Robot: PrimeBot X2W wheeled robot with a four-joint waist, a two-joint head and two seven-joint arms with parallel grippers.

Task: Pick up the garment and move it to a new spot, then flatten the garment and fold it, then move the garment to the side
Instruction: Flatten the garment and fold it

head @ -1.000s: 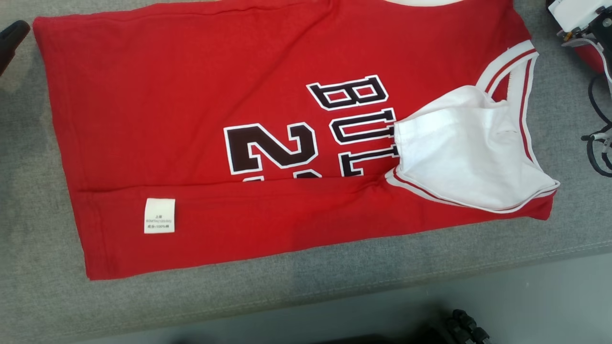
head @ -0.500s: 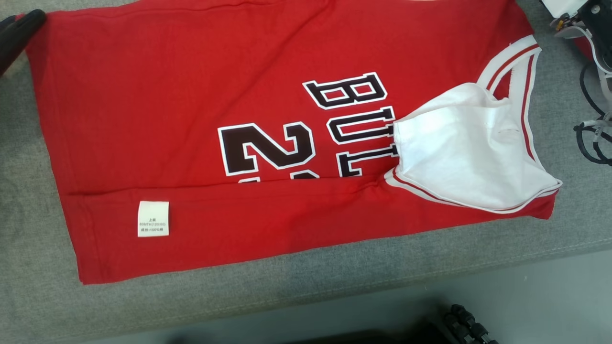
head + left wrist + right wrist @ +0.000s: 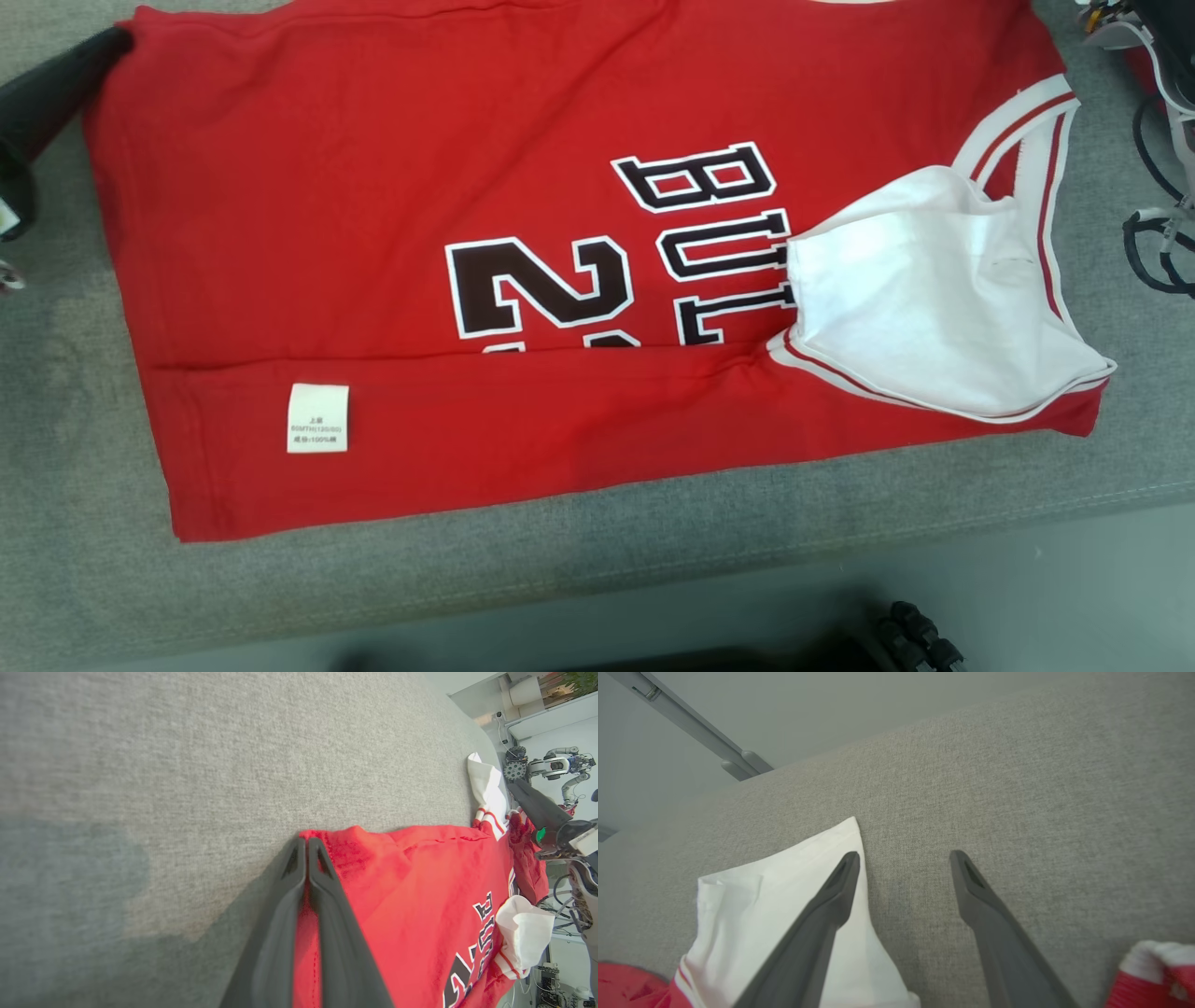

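Head view: the grey floor (image 3: 1027, 597) lies nearest, followed by the near edge of the grey fabric-covered bench (image 3: 653, 541). The red jersey (image 3: 373, 187) lies flat on the bench, spread from left to right. Its near long edge is folded up over the body, and the fold line cuts across the lower part of the black number (image 3: 532, 289). A white care label (image 3: 317, 418) sits on the folded strip, near its left end. At the right, the near white sleeve (image 3: 924, 308) lies doubled over the red body. At the far left corner of the jersey, the left gripper (image 3: 112, 45) meets the hem.

Left wrist view: its fingers are pressed together, clamping the red corner.

Right wrist view: the right gripper (image 3: 904, 856) has its fingers spread and holds nothing. One finger is over the far white sleeve (image 3: 752, 905), the other over bare bench.
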